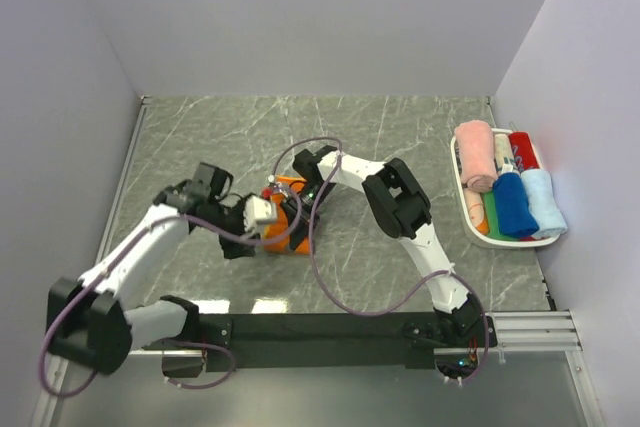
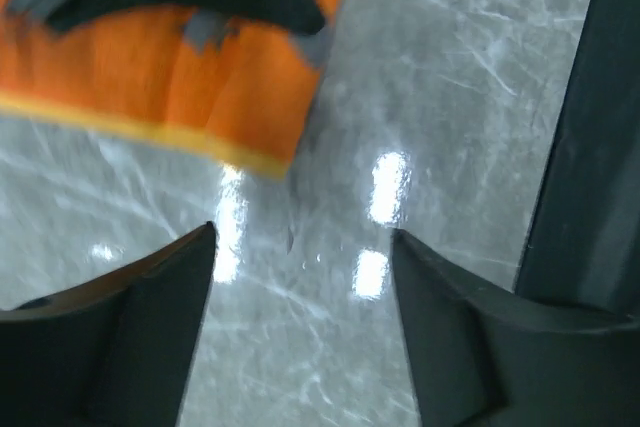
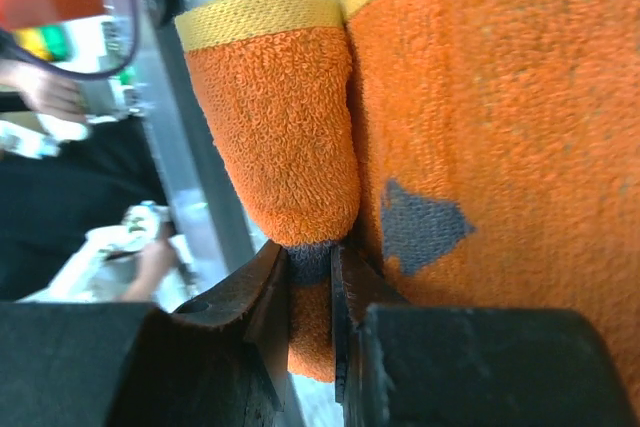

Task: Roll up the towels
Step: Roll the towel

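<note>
Right fingers (image 3: 255, 292) pinching orange towel (image 3: 500, 97), left fingers (image 2: 130, 327) spread nearby

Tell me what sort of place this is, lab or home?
Probably a lab robot cell: plain white walls box in the marble-look table, a black mounting rail spans its near edge, and rolled towels sit in a white basket.

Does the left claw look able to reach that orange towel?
Probably yes: the left claw is open, the orange towel lies just ahead, with only table between. The right claw pinches its fold.
</note>
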Motion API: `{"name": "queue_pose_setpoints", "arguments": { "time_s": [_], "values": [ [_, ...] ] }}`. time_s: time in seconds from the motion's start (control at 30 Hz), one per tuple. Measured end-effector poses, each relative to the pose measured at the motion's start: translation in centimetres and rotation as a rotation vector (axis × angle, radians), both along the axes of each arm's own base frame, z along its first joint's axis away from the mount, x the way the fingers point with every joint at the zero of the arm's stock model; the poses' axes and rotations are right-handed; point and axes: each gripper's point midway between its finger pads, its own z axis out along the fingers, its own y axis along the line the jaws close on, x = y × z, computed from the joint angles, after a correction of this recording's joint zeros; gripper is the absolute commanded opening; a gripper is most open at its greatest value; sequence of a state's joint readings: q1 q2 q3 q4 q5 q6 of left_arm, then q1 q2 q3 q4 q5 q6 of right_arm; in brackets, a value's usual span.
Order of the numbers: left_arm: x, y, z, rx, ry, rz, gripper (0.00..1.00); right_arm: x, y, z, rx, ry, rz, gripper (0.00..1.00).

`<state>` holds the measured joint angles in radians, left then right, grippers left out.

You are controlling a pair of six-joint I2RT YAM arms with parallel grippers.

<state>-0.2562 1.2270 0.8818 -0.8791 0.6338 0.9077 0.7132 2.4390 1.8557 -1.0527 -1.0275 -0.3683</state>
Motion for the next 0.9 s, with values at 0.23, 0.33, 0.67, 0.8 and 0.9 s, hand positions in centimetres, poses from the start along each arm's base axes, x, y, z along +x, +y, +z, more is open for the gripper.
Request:
{"name": "queue_pose_setpoints", "arguments": {
  "time_s": [0.23, 0.33, 0.67, 0.8, 0.9],
  "values": [
    [-2.0, -4.0, -2.2, 0.051, -0.237, -0.220, 0.60, -0.7, -0.2, 0.0, -0.012, 0.109, -0.023, 0.02],
    [-2.1, -4.9, -3.8, 0.069, -0.297, -0.257, 0.60, -1.1, -0.2, 0.0, -0.018, 0.154, -0.031, 0.03],
    [-0.7, -7.6, -6.0, 0.093, -0.419, -0.352, 0.51, -1.4, -0.3, 0.1, -0.025, 0.226, -0.054, 0.08],
    [-0.5, -7.7, -7.2, 0.130, -0.428, -0.391, 0.36, -1.2, -0.4, 0.1, -0.033, 0.236, -0.062, 0.17],
    [-0.4, -7.7, -7.4, 0.139, -0.436, -0.409, 0.21, -1.1, -0.5, 0.1, -0.043, 0.241, -0.071, 0.31]
  ]
}}
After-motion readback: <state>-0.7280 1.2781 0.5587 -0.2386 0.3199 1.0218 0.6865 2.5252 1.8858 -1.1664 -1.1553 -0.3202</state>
